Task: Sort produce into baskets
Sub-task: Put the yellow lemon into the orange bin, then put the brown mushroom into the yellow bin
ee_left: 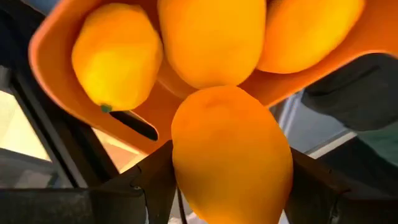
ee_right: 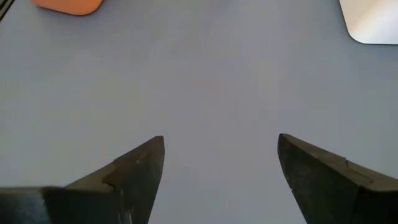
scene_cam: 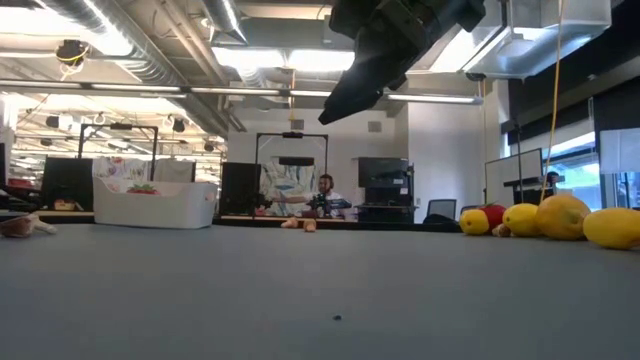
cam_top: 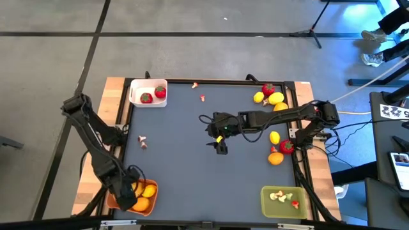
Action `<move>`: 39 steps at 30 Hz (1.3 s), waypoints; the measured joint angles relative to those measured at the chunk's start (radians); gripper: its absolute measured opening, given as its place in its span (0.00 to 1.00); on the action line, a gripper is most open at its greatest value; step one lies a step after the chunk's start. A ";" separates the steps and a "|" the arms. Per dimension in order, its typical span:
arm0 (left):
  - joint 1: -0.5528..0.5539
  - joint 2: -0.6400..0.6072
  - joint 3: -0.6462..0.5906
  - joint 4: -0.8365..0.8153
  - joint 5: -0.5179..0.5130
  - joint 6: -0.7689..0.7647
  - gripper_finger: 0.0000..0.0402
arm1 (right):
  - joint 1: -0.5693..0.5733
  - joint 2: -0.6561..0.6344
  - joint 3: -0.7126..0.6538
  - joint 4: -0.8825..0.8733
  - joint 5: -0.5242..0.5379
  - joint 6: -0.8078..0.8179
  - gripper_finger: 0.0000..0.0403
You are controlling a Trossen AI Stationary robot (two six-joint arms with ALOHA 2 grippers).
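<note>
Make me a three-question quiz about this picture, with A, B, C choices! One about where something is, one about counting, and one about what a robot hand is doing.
1. Where is the orange basket?
A. at the near left corner of the table
B. in the middle of the table
C. beside the white basket

2. How many strawberries lie in the white basket?
A. none
B. two
C. five

3. What is the left gripper doing?
A. hanging open over bare table
B. holding an orange fruit over the orange basket
C. gripping a strawberry

Answers:
1 A, since the high view shows it at the near left corner, under the left arm.
2 B, since two red strawberries show inside it from above.
3 B, since the left wrist view shows the fruit between the fingers, with the basket and its fruits just beyond.
</note>
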 joint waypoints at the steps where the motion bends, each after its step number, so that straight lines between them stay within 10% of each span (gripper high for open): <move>1: 0.000 0.014 0.000 0.005 0.010 0.015 0.56 | 0.000 0.000 0.000 0.000 0.000 0.000 0.77; 21: 0.002 0.188 0.000 0.009 0.075 0.257 0.66 | 0.000 0.000 0.000 0.002 0.000 0.000 0.77; 39: 0.084 0.089 0.002 -0.025 0.158 0.281 0.75 | 0.000 0.000 0.000 0.002 0.000 -0.001 0.77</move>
